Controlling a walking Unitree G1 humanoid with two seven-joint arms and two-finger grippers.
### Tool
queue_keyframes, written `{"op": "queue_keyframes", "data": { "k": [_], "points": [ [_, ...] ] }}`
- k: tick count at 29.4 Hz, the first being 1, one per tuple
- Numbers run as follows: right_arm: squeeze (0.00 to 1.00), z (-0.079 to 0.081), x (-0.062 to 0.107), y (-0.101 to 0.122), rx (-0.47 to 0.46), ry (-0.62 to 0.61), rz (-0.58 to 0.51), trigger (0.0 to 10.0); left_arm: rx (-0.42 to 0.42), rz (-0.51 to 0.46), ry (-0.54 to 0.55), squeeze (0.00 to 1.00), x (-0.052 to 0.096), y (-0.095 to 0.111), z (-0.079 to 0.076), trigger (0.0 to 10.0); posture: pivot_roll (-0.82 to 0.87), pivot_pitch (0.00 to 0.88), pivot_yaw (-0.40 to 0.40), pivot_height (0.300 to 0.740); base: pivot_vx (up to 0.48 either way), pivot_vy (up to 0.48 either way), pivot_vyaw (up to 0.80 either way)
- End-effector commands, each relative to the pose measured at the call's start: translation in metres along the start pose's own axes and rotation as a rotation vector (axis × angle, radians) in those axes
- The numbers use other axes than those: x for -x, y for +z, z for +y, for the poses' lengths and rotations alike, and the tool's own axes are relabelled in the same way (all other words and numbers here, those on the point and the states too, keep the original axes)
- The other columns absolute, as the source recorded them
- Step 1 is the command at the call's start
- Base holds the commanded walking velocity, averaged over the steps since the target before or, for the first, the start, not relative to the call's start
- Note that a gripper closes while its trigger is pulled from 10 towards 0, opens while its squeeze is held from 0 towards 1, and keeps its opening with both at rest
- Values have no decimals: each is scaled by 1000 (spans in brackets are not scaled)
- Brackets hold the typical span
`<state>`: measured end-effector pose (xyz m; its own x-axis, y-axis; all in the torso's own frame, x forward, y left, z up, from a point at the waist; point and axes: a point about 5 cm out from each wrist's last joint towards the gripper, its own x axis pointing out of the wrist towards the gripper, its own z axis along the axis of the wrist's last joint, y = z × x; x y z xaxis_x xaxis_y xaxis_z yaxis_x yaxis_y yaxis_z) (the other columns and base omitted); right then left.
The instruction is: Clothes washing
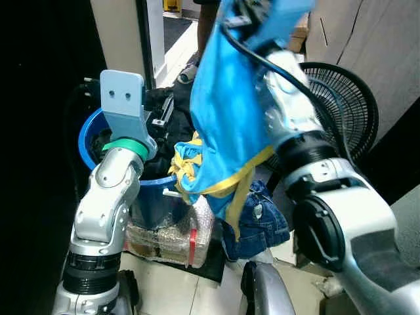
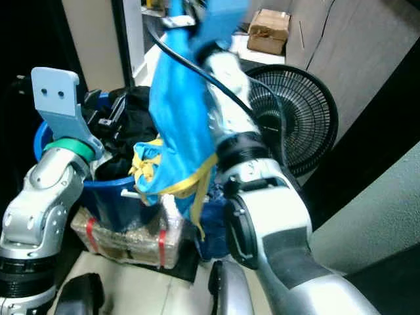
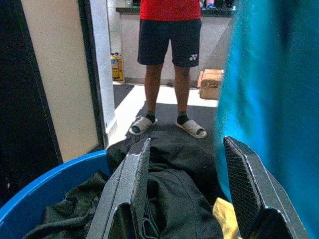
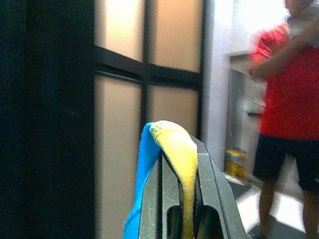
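Observation:
A blue laundry basket (image 1: 87, 131) holds a heap of dark clothes (image 3: 169, 169). Raised high above it, my right gripper (image 4: 179, 149) is shut on the yellow-trimmed edge of a bright blue garment (image 1: 226, 111). The garment hangs down in a long drape over the basket's right side. My left gripper (image 3: 185, 144) is held open just above the dark clothes, with nothing between its fingers. The blue garment hangs close beside it. A denim piece (image 1: 259, 220) lies in a heap to the right of the basket.
A person (image 3: 167, 40) in a red shirt, dark shorts and slippers stands a few steps beyond the basket. A black floor fan (image 1: 348, 111) stands right of it. A plastic-wrapped bundle (image 1: 164, 239) lies under the basket. A cardboard box (image 2: 269, 29) sits farther back.

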<state>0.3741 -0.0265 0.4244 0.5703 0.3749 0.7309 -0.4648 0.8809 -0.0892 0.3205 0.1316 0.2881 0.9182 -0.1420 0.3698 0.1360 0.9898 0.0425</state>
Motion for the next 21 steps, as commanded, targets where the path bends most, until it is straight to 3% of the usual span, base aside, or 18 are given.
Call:
{"op": "queue_keyframes", "data": {
  "k": [1, 2, 4, 5, 6, 8, 9, 11, 12, 14, 17, 18, 19, 20, 21],
  "points": [
    [0, -5, 0, 3, -12, -16, -22, 10000, 3, 12, 2, 0, 3, -2, 0, 10000, 153, 147, -73, 510, 0, 0, 0],
    [0, 17, -9, 10, -77, 50, -53, 10000, -2, 14, 29, 0, 4, -2, 5, 10000, 163, 148, -80, 510, 0, 0, 0],
    [0, 17, -9, 10, -77, 50, -53, 10000, -2, 14, 29, 0, 4, -2, 5, 10000, 163, 148, -80, 510, 0, 0, 0],
    [0, 45, -4, -8, -100, 138, 7, 10000, -26, 17, 95, 0, 9, -1, 23, 10000, 202, 163, -108, 510, 0, 0, 0],
    [0, 45, -4, -8, -100, 138, 7, 10000, -26, 17, 95, 0, 9, -1, 23, 10000, 202, 163, -108, 510, 0, 0, 0],
    [0, 84, 31, -63, -91, 264, 209, 10000, -81, 35, 215, 0, 24, 2, 57, 10000, 219, 184, -124, 510, 0, 0, 0],
    [0, 84, 31, -63, -91, 264, 209, 10000, -81, 35, 215, 0, 24, 2, 57, 10000, 219, 184, -124, 510, 0, 0, 0],
    [0, 102, 62, -100, -72, 325, 361, 10000, -109, 55, 265, 0, 34, 1, 70, 10000, 223, 191, -126, 510, 0, 0, 0],
    [0, 102, 62, -100, -72, 325, 361, 10000, -109, 55, 265, 0, 34, 1, 70, 10000, 223, 191, -126, 510, 0, 0, 0],
    [0, 108, 81, -119, -40, 354, 456, 10000, -118, 69, 273, 0, 39, -2, 72, 10000, 220, 203, -126, 510, 0, 0, 0],
    [0, 111, 93, -130, -21, 380, 518, 10000, -121, 77, 268, 0, 40, -3, 71, 10000, 220, 205, -125, 510, 0, 0, 0],
    [796, 111, 96, -133, -14, 386, 536, 10000, -121, 79, 264, 0, 40, -4, 69, 10000, 216, 206, -126, 510, 0, 0, 0],
    [796, 111, 96, -133, -14, 386, 536, 10000, -121, 79, 264, 0, 40, -4, 69, 10000, 216, 206, -126, 510, 0, 0, 0],
    [1000, 109, 96, -133, -19, 382, 540, 10000, -119, 79, 259, 0, 39, -4, 67, 10000, 214, 203, -125, 510, 0, 0, 0],
    [1000, 109, 96, -133, -19, 382, 540, 10000, -119, 79, 259, 0, 39, -4, 67, 10000, 214, 203, -125, 510, 0, 0, 0]
  ]
}}
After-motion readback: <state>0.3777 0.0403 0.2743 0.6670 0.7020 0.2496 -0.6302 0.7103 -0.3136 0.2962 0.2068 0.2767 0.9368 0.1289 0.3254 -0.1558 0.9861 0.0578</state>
